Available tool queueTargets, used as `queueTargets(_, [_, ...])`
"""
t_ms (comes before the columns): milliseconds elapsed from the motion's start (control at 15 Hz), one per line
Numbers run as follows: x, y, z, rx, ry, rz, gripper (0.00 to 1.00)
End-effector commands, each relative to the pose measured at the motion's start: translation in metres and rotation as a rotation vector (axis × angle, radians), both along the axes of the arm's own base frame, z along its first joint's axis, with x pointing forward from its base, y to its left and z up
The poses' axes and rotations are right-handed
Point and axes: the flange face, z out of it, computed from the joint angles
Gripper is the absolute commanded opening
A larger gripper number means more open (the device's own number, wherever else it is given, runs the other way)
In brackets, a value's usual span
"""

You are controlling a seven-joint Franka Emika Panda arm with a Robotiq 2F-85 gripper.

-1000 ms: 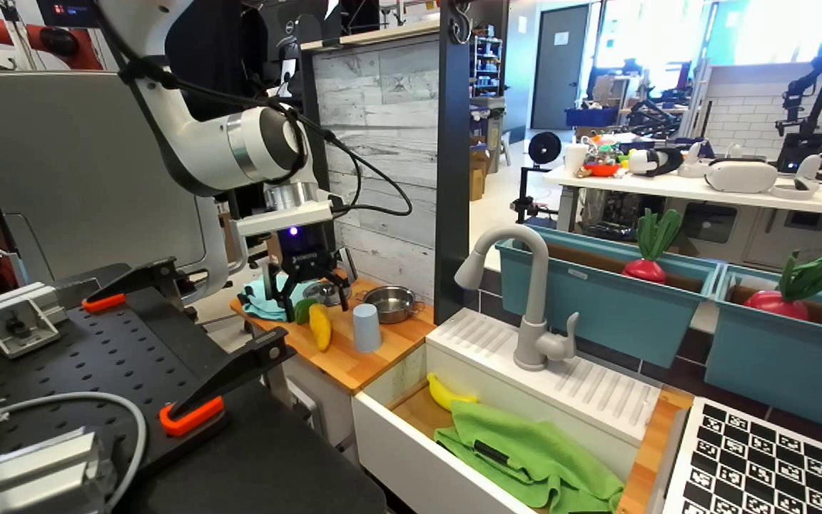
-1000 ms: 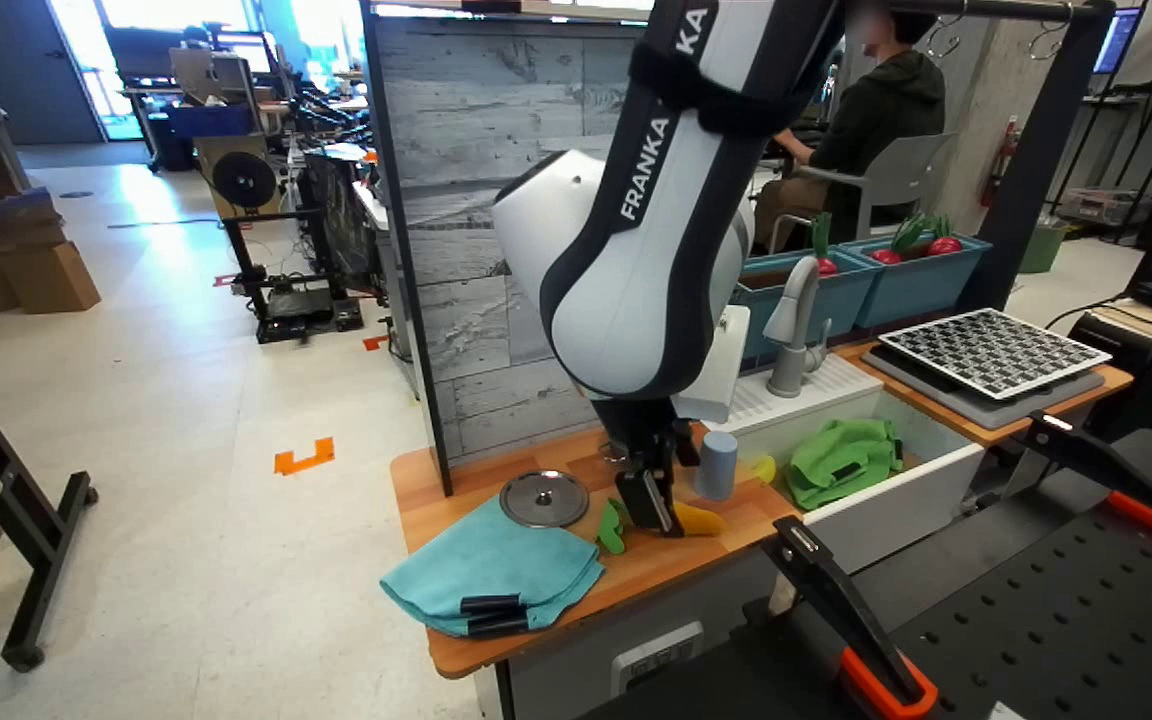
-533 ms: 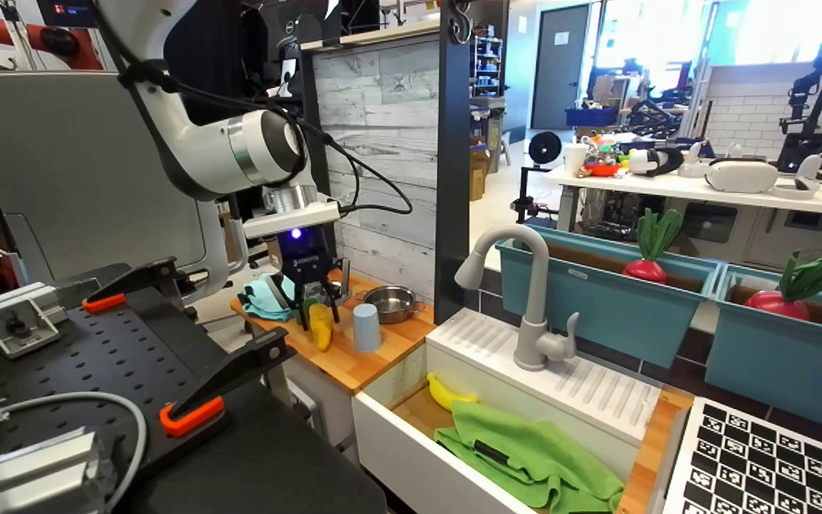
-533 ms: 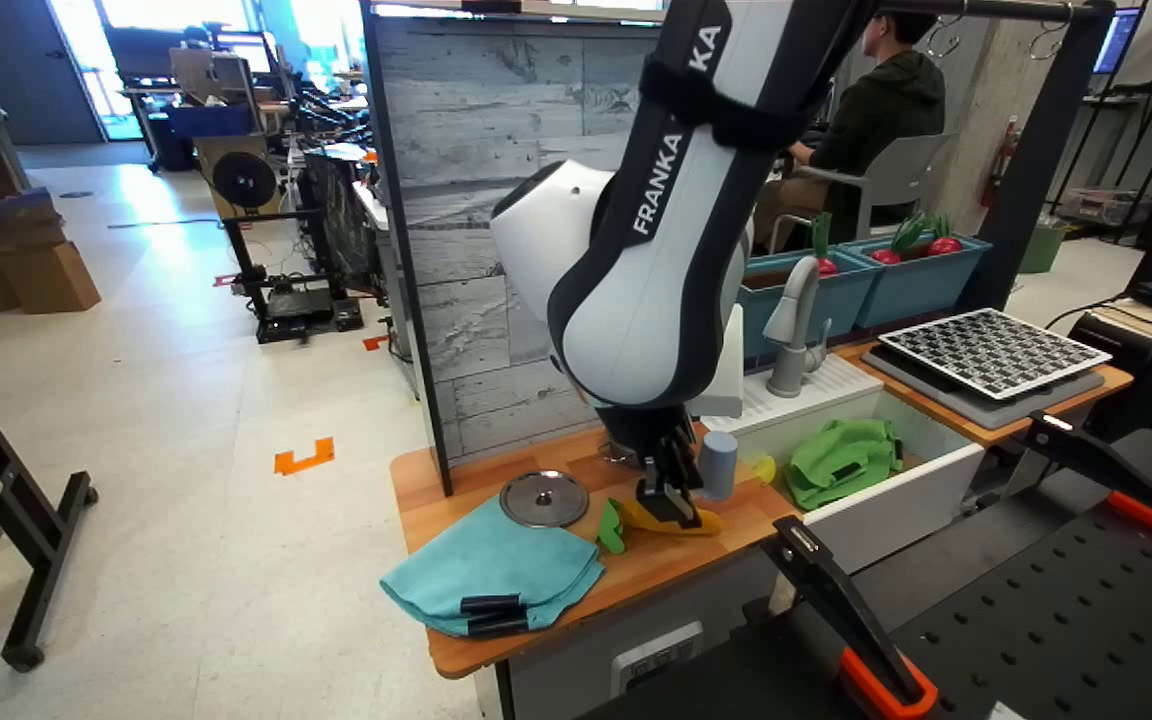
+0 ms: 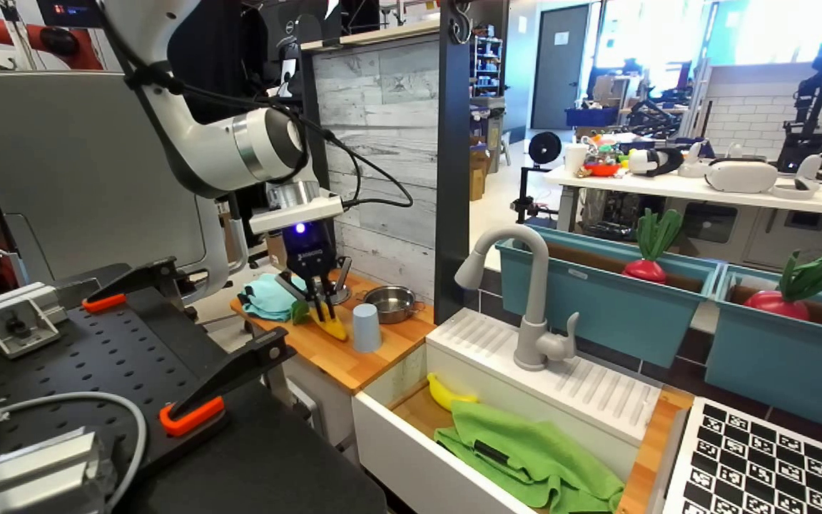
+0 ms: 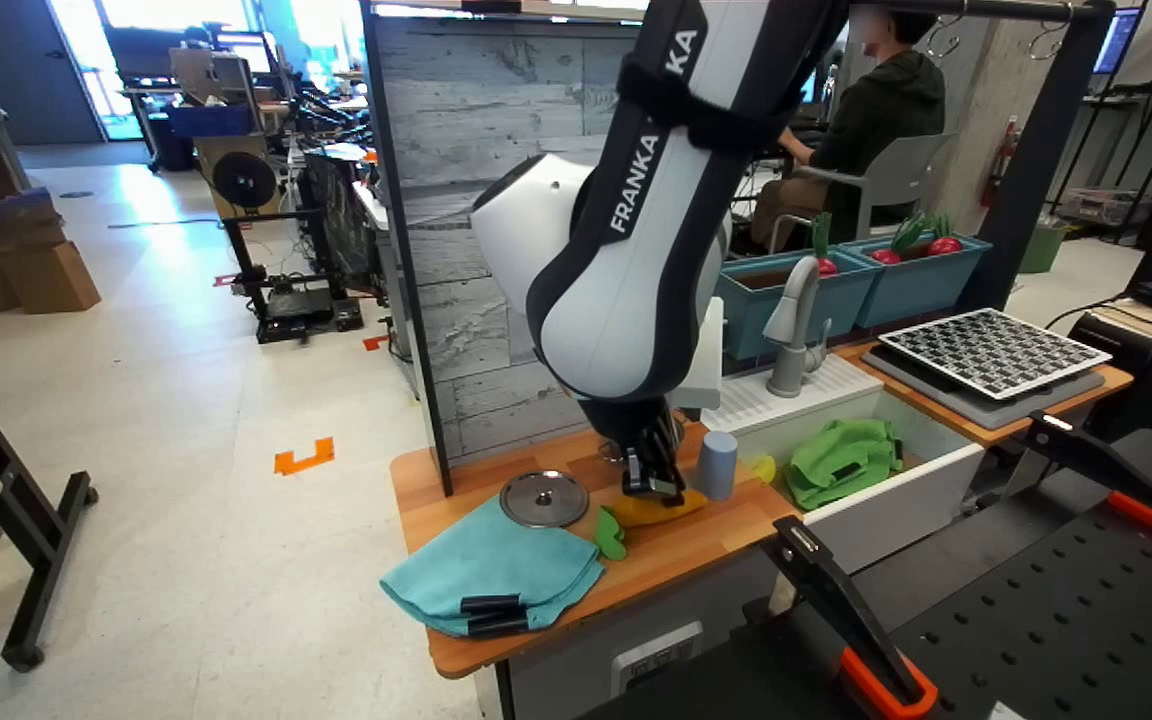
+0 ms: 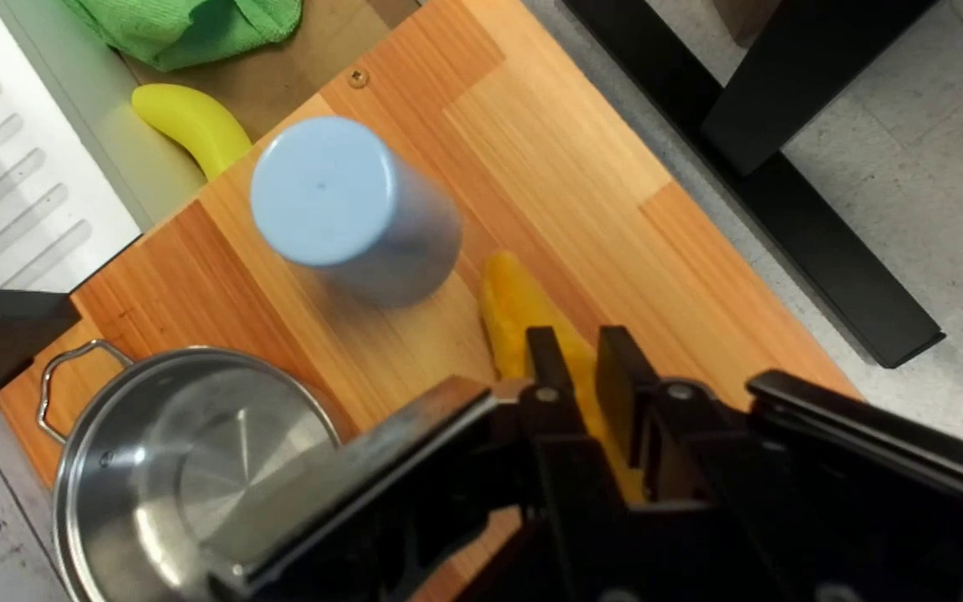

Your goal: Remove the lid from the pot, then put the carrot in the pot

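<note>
The lid (image 6: 544, 498) lies flat, partly over the edge of the teal cloth, away from the pot. Uncovered, the pot (image 7: 114, 493) stands in front of the wooden back wall, and nothing shows in its bottom; in an exterior view the pot (image 5: 397, 314) is beyond the cup. On the table rests the carrot (image 6: 681, 508), its yellow tip pointing past the grey-blue cup. My gripper (image 7: 579, 330) is down at the carrot's middle, jaws drawn together with the yellow body (image 7: 523, 309) between them. The fingers hide part of the carrot.
A grey-blue cup (image 7: 323, 192) stands upside down close beside the carrot's tip and the pot. The teal cloth (image 6: 496, 570) covers the table's corner. Beyond the table's edge is the sink (image 5: 411, 464), with a banana (image 5: 447, 392) and green cloth (image 5: 525, 450); the faucet (image 5: 538, 307) rises behind.
The gripper has turned, come down to the carrot and its jaws have come together around it. The carrot has swung round, its tip moving toward the cup.
</note>
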Motion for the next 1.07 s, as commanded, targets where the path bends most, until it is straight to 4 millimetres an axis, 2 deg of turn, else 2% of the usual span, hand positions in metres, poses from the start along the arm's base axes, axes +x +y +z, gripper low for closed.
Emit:
queueTargets(0, [0.01, 0.009, -0.004, -0.032, 0.011, 0.016, 0.48])
queueTargets(467, [0.023, 0.015, -0.011, -0.043, -0.001, 0.012, 1.0])
queueTargets(533, [0.024, 0.016, -0.012, -0.043, -0.003, 0.016, 1.0])
queueTargets(600, [0.024, 0.017, -0.014, -0.045, -0.004, 0.018, 0.94])
queueTargets(667, [0.024, 0.017, -0.016, -0.047, -0.002, 0.02, 0.69])
queueTargets(800, [0.024, 0.018, -0.02, -0.054, -0.004, 0.028, 0.67])
queueTargets(1000, [0.021, 0.02, -0.025, -0.061, 0.002, 0.036, 0.43])
